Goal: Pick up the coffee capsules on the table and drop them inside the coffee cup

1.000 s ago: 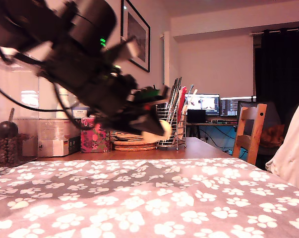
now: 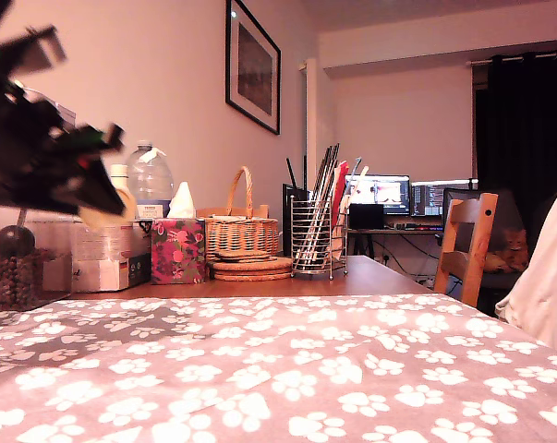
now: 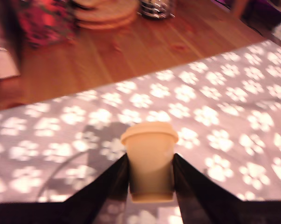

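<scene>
In the wrist view my gripper [image 3: 150, 161] is shut on a coffee capsule [image 3: 149, 154], a tiny pale tapered pod with a rimmed top, held upright between the two black fingers [image 3: 113, 179] above the paw-print tablecloth [image 3: 215, 116]. The exterior view has the arm at its far left, raised above the table, with the gripper [image 2: 107, 210] and the pale capsule [image 2: 102, 215] at its tip. No other coffee capsules show in either view.
Along the back of the wooden table stand a wire utensil holder [image 2: 317, 242], a wicker basket [image 2: 243, 235] on round mats, a floral tissue box [image 2: 177, 250], a water bottle [image 2: 151, 180] and boxes. A wooden chair [image 2: 467, 245] stands at the exterior view's right.
The arm has swung from the middle of the exterior view to its far left, carrying the pale capsule with it and uncovering the basket and bottle.
</scene>
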Motion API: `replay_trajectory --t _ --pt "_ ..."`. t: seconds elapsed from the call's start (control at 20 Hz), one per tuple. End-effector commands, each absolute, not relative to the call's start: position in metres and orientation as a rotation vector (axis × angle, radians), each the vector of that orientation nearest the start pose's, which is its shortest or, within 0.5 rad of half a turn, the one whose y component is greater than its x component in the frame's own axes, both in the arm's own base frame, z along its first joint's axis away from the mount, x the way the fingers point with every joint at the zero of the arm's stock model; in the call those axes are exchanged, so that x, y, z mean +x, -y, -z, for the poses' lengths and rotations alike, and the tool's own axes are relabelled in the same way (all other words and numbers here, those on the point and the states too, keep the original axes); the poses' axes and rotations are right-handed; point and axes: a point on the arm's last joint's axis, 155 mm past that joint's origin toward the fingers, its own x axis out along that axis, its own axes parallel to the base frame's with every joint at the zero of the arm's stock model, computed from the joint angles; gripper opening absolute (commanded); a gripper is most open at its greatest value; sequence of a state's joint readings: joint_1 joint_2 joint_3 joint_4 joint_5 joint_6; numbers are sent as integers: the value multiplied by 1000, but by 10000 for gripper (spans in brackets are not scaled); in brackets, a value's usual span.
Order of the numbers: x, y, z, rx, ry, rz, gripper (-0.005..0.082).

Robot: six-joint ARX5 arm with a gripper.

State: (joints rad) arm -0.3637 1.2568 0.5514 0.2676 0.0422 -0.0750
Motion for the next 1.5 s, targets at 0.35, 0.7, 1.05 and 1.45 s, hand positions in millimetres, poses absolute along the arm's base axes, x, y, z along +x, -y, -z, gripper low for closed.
replay_trajectory --t 0.35,0.7,1.05,1.45 --pt "366 94 -140 0 -445 258 104" --pt "367 51 -147 0 -440 154 104" --pt "365 7 -154 -15 -430 58 104" --pt "361 -32 -150 -48 -448 -36 104"
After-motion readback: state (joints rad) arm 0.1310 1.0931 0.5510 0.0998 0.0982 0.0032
